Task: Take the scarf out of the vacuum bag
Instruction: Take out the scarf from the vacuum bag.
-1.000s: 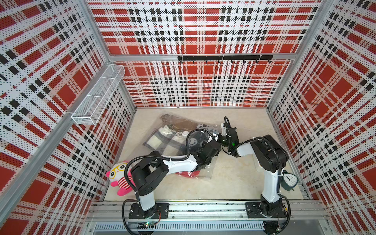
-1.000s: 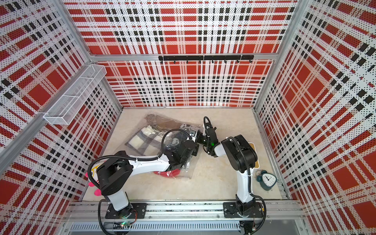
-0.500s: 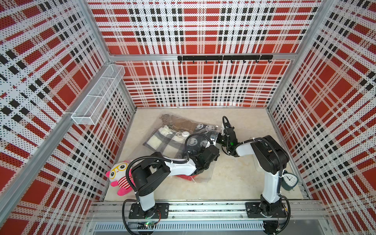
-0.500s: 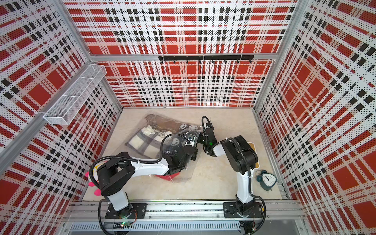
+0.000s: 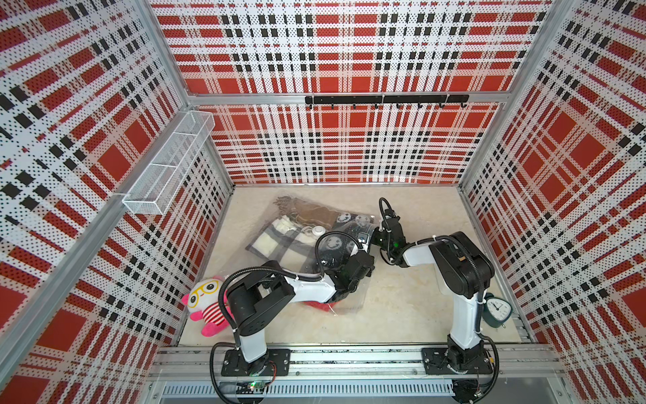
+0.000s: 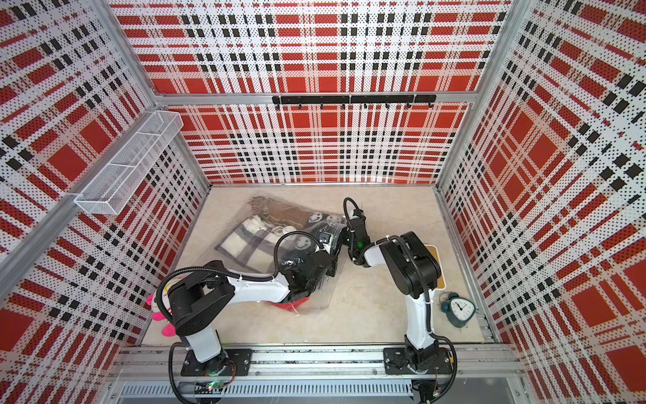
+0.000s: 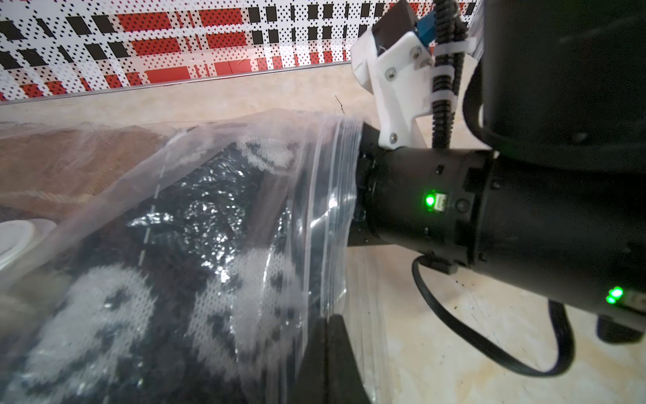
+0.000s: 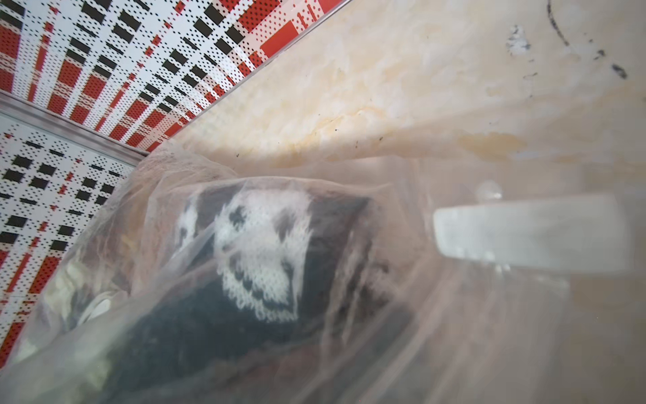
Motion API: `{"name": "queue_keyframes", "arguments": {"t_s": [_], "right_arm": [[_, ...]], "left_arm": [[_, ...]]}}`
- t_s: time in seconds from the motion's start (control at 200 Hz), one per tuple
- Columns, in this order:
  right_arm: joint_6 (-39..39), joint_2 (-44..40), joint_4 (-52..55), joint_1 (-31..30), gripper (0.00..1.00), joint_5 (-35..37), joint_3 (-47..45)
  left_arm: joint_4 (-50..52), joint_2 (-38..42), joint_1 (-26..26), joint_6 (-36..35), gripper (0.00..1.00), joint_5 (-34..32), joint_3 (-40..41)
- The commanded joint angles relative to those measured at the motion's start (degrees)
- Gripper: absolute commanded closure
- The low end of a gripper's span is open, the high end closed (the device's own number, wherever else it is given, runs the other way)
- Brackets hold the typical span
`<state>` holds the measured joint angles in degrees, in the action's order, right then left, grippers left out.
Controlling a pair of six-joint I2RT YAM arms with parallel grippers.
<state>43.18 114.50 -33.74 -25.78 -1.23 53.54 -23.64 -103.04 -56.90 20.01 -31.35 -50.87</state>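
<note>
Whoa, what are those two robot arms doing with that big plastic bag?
They're trying to get a scarf out of the vacuum bag. The left claw and the right claw are both shut at its zip edge, and they seem to be pinching the plastic. The smiley scarf is inside the bag; nothing has come out yet.

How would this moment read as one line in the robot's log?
left gripper: shut, at vacuum bag zip edge | right gripper: shut, at bag mouth | smiley scarf: inside bag
</note>
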Motion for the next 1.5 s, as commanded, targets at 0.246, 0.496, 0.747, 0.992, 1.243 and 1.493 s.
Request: {"name": "queue_keyframes", "arguments": {"t_s": [0.246, 0.496, 0.747, 0.992, 1.243, 1.493], "right_arm": [[-0.24, -6.02, -4.79, -0.07, 0.95, -0.07, -10.48], [-1.53, -12.67, -3.05, -1.94, 0.80, 1.21, -16.34], [-10.39, -20.47, 3.34, -1.14, 0.25, 5.08, -15.27], [-15.20, -17.63, 10.84, 2.70, 0.29, 0.27, -8.64], [-16.61, -15.01, 6.51, 2.97, 0.32, -1.40, -9.23], [-13.16, -8.88, 5.84, 2.88, 0.44, -3.69, -5.62]], "left_arm": [[-2.40, -0.88, 0.83, 0.73, 1.00, -2.15, 1.87], [-4.74, -0.88, 0.83, 2.23, 1.00, -1.70, 3.04], [-6.36, -0.14, -0.18, 2.64, 1.00, -1.72, 4.79], [-7.77, -0.74, -0.14, 3.24, 1.00, -1.50, 5.54], [-8.37, -0.84, -0.09, 3.37, 1.00, -1.39, 5.61], [-8.65, -0.58, -0.01, 3.67, 1.00, -1.68, 5.98]]}}
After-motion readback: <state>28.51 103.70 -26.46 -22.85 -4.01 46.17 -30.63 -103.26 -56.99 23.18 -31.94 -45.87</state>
